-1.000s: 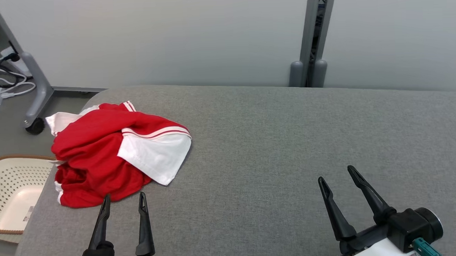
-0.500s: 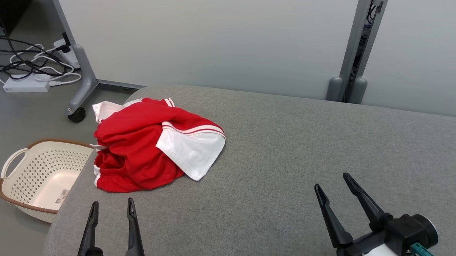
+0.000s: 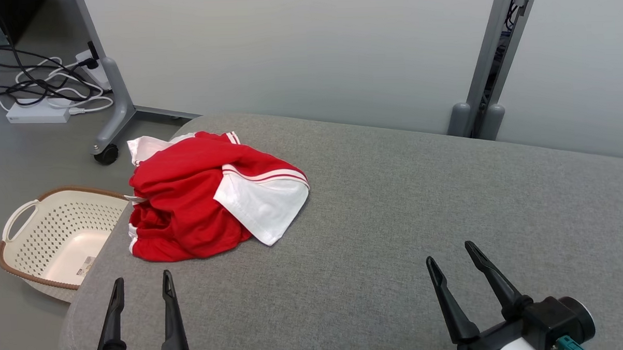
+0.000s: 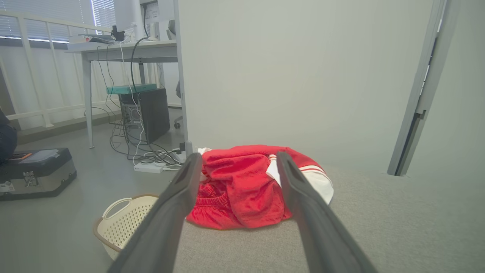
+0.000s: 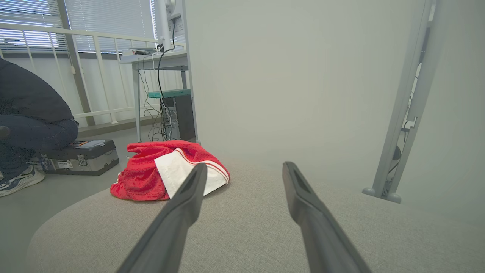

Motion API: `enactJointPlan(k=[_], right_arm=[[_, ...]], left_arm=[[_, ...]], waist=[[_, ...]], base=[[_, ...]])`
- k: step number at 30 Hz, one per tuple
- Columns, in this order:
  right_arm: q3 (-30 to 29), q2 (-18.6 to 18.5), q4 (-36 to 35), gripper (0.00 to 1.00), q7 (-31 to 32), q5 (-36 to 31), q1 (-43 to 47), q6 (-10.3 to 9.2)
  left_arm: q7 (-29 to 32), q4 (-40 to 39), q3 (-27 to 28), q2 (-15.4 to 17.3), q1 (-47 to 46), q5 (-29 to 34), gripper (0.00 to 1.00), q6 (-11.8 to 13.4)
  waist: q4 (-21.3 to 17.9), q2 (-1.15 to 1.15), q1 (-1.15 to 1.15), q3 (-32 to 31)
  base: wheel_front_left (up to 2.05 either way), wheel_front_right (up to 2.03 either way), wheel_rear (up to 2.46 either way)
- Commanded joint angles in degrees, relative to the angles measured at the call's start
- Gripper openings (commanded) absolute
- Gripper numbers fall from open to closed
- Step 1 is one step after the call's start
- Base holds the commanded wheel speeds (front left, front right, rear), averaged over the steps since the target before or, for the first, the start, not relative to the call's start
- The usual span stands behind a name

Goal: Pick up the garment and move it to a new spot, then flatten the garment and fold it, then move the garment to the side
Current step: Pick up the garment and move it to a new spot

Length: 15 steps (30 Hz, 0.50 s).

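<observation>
Head view: left gripper [image 3: 142, 277] at near left and right gripper [image 3: 449, 251] at near right, both well above the grey counter [image 3: 395, 203]. Fingers point away; jaws wide, holding nothing. The garment [image 3: 183, 210] lies crumpled at the counter's far-left corner: red, with a white stripe-edged panel pointing near-right.
Left wrist view: garment straight ahead, apart from the fingers.
Right wrist view: garment ahead-left, white panel facing.

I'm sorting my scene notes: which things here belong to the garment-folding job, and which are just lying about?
Job: red and white garment, grey padded surface, left tool, right tool.
Lying about: laundry basket, power strip, toolbox.
</observation>
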Motion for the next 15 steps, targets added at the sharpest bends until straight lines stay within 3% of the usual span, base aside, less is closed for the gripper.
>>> enactJointPlan(k=[1,15], right_arm=[[-0.1,-0.4,0.3,1.00,-0.4,-0.2,0.0,0.00],[-0.8,-0.8,-0.8,1.00,-0.4,-3.3,-4.5,0.00]], left_arm=[[-0.2,0.2,0.5,0.2,0.2,-1.1,1.00,0.3],[-0.2,4.8,0.3,0.2,-11.7,-5.8,1.00,1.7]], waist=[[-0.5,0.00,0.00,0.4],[-4.2,0.00,0.00,10.0]], base=[[0.00,0.00,0.00],[0.00,0.00,0.00]])
